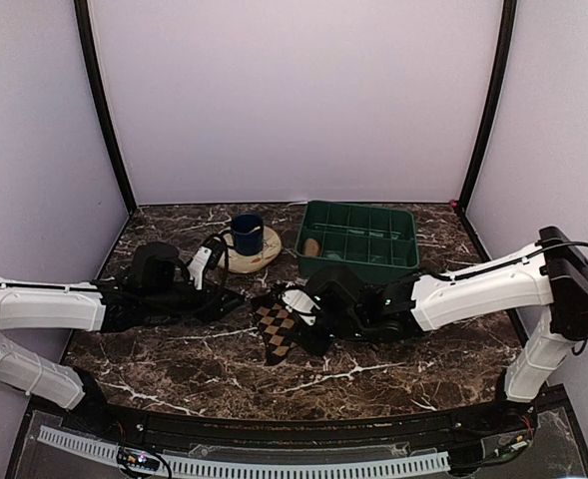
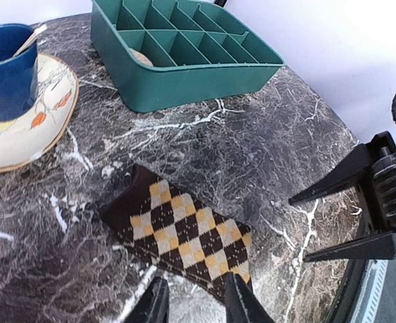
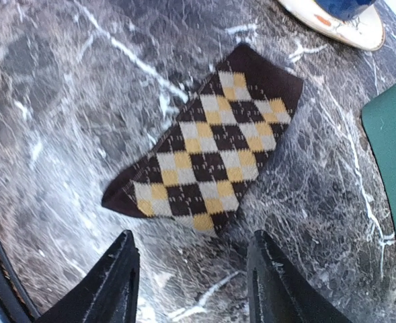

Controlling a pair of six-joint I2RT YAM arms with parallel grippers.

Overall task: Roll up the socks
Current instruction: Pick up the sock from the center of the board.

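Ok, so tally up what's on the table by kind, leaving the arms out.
Socks: 2, the argyle sock lying flat, plus a tan bundle in the tray that looks like a rolled sock
Mugs: 1, the blue mug
Plates: 1, the plate under the mug
Trays: 1, the green tray
Total: 5

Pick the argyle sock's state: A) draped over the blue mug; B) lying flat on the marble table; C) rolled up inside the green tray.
B: the argyle sock lies flat and unrolled on the marble table, outside the green tray.
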